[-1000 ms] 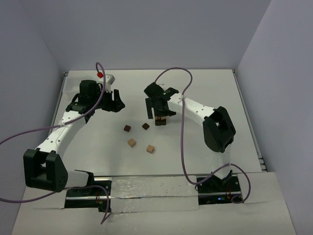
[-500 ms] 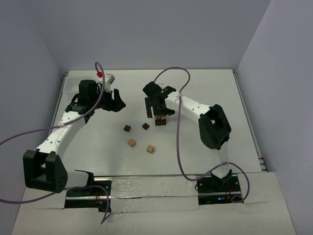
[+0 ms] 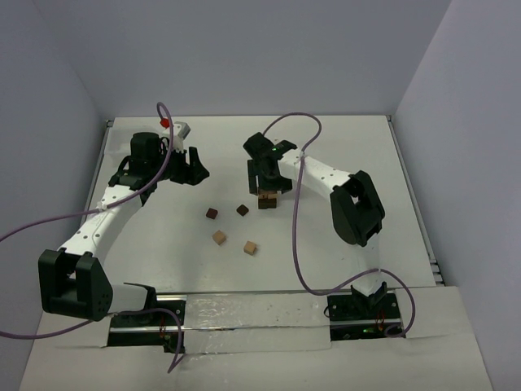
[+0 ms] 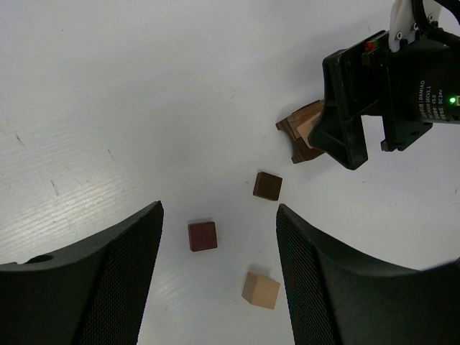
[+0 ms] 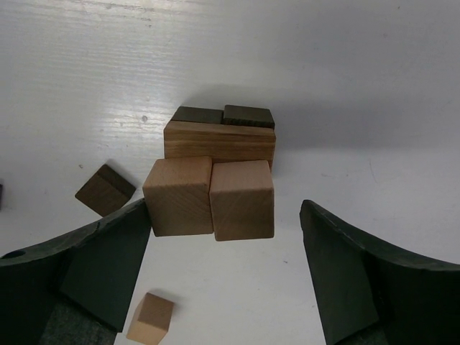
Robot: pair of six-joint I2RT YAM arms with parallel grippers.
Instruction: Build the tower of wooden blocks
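The tower (image 5: 219, 141) stands mid-table: dark cubes at the bottom, a tan layer, and two tan cubes (image 5: 210, 198) side by side on top. My right gripper (image 5: 226, 208) hangs open over it, its jaws straddling the top pair; the left finger (image 5: 108, 251) is close beside the left cube, the right finger stands apart. In the top view the tower (image 3: 267, 200) sits under that gripper (image 3: 266, 184). Loose wood blocks lie to the left: two dark (image 3: 212, 213) (image 3: 242, 209) and two tan (image 3: 218, 237) (image 3: 250, 247). My left gripper (image 3: 189, 169) hovers open and empty at the far left.
The left wrist view looks down on a dark red cube (image 4: 202, 236), a dark brown cube (image 4: 267, 185), a tan cube (image 4: 260, 290) and the right gripper's black body (image 4: 381, 93) beside the tower (image 4: 302, 133). Purple cables arc above both arms.
My right gripper has shifted slightly right over the tower and its jaws have narrowed a little. The left arm and the loose cubes have not moved.
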